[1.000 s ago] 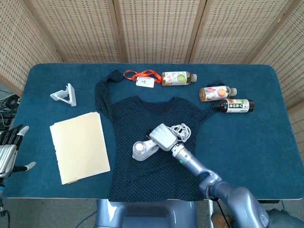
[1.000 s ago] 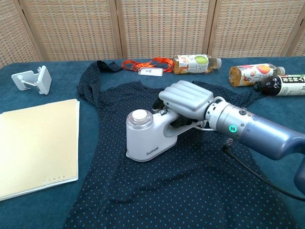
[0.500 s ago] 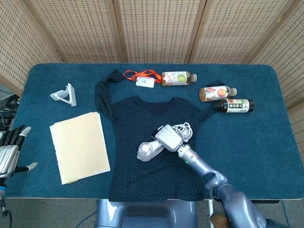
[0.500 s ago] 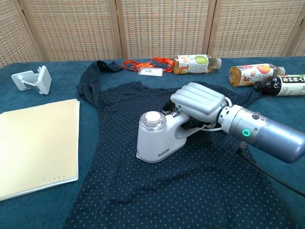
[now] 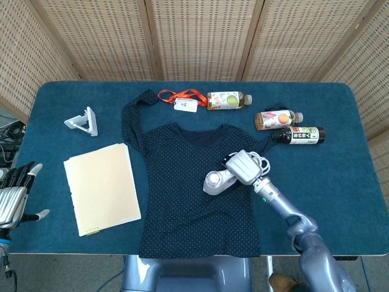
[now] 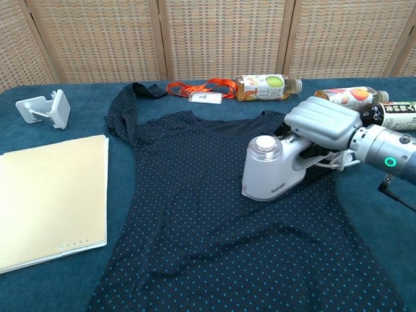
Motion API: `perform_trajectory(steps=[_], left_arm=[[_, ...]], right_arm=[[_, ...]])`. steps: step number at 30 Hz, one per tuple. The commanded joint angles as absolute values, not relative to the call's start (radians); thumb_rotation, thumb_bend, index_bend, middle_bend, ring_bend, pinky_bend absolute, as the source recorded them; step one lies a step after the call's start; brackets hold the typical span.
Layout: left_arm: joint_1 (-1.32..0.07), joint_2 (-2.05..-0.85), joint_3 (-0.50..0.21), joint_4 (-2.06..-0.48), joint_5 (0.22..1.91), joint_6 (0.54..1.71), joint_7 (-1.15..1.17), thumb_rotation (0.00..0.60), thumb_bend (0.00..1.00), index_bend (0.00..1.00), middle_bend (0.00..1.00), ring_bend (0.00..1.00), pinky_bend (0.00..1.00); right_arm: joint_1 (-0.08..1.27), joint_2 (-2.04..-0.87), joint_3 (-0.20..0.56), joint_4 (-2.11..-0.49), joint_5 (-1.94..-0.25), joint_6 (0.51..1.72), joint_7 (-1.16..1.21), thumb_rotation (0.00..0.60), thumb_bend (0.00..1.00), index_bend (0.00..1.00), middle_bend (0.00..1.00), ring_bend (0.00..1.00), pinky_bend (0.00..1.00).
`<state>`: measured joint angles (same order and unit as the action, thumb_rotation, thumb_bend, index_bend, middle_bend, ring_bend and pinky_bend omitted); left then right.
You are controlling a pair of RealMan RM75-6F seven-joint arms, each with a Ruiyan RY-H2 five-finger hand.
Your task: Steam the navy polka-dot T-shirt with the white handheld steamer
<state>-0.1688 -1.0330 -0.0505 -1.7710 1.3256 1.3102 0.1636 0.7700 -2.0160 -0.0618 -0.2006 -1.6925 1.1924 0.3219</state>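
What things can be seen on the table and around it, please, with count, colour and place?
T-shirt: 1, navy with dots, table middle.
Steamer: 1, white, on the shirt's right side.
Cord: 1, white, behind the steamer.
Bottles: 3, far side; one dark.
Lanyard: 1, orange with white badge, far side.
Folder: 1, pale yellow, left.
Stand: 1, white, far left.
Table: 1, blue cover.
Screen: woven, tan, behind.
Right hand: holds the steamer.
Left hand: left edge, holds nothing.
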Motion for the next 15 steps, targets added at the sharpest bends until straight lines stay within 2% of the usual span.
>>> perform_trajectory(steps=[1, 15], left_arm=[[-0.169, -1.035, -0.05, -1.771, 1.326, 1.31, 0.167, 0.6, 0.0, 0.0, 0.0, 0.0, 0.0], [-0.173, -1.041, -0.044, -1.779, 1.332, 1.311, 0.183, 0.6, 0.0, 0.0, 0.0, 0.0, 0.0]], right_arm=[[0.755, -2.001, -0.058, -0.188, -1.681, 1.179, 0.331, 0.6, 1.0, 0.94, 0.76, 0.86, 1.0], [0.733, -1.987, -0.062, -0.197, -1.669, 1.155, 0.369, 0.6, 1.0, 0.94, 0.76, 0.86, 1.0]])
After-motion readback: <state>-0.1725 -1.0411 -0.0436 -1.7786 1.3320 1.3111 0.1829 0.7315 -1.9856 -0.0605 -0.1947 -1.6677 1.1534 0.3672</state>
